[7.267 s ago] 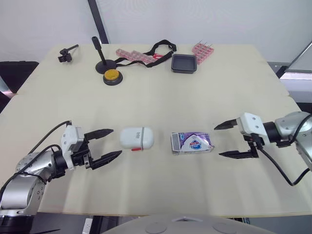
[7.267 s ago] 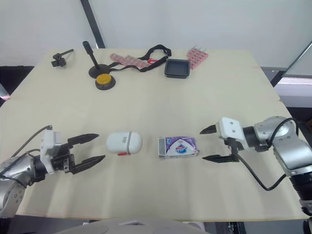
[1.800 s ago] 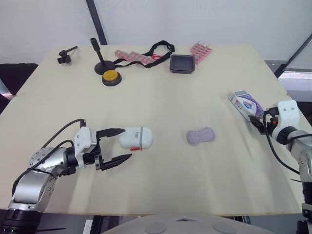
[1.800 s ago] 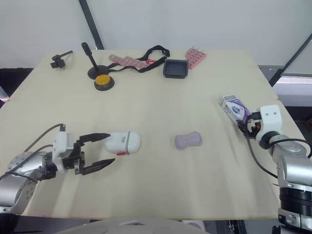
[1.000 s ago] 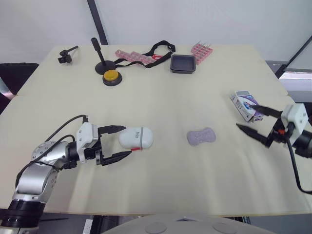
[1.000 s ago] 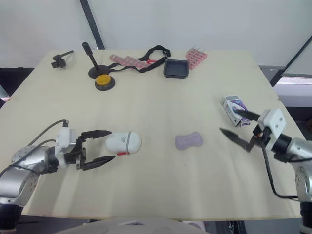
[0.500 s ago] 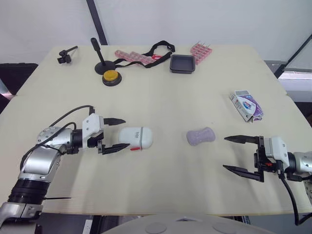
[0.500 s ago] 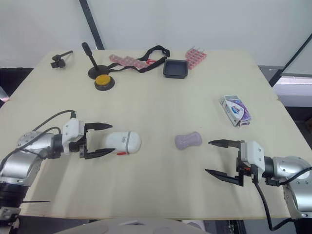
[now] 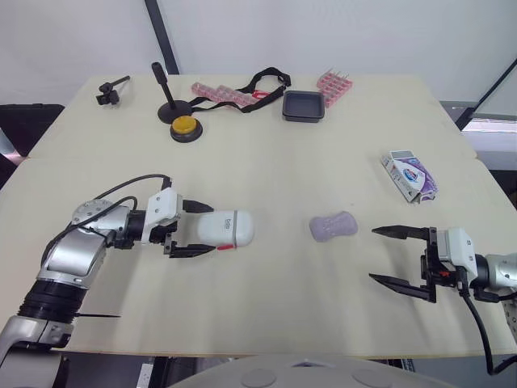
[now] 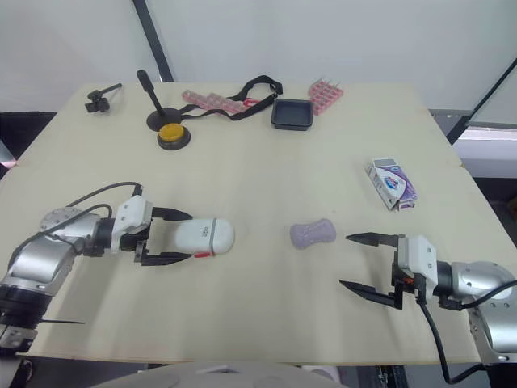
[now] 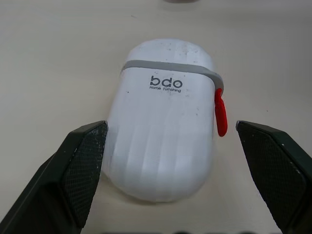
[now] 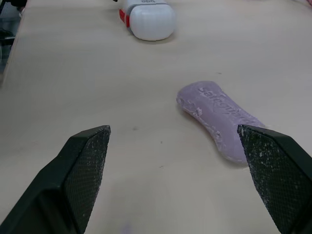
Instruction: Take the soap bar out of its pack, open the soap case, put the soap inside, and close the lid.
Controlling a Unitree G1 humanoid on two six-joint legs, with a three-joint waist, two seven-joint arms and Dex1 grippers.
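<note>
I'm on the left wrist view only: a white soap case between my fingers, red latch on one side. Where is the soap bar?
Observer: The purple soap bar lies unwrapped on the table, to the robot's right of the soap case and apart from it.
Operator: What's the right gripper doing?
Observer: The right gripper is open and holds nothing. It is near the table's front edge, further right than the soap bar.
Operator: And the pack?
Observer: The soap pack lies near the table's right edge, farther from the robot than the right gripper.
</note>
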